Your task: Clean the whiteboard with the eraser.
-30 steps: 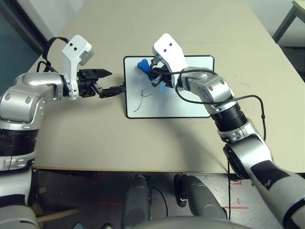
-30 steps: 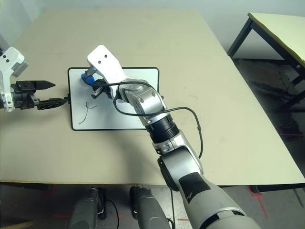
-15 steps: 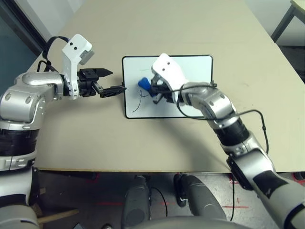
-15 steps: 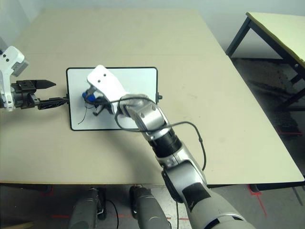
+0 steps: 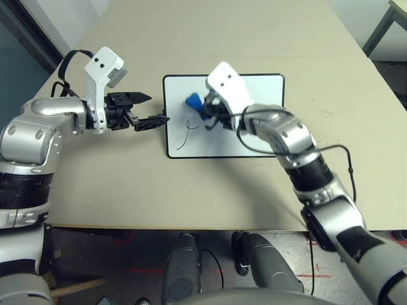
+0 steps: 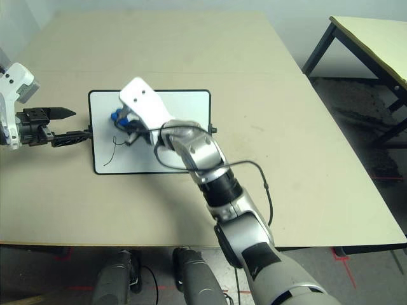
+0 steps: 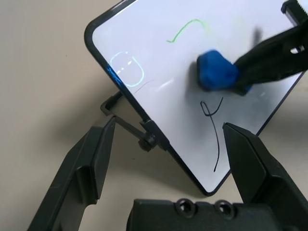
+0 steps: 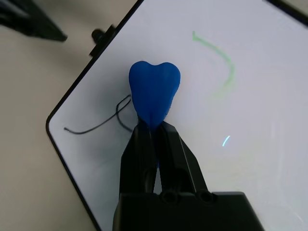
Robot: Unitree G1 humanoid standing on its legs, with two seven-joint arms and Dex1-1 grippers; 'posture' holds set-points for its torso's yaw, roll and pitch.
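Right pincer [image 8: 153, 126] pinching the eraser [image 8: 154, 91]; I'd press flat, sweep toward six o'clock over the scribble [image 5: 189, 134]. Left pincer [image 7: 173, 159] spread.

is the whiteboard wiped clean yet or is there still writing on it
Not clean. The whiteboard still carries a dark scribble and a faint green stroke; the eraser sits between them, pinched in the right tool.

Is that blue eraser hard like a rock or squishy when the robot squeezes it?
Probably squishy. In the right wrist view the eraser bulges into two rounded lobes past the shut right gripper, so the pinch seems to dent it. It looks light too, since thin fingers carry it by one end. Being soft, it may bend when rubbed on the whiteboard.
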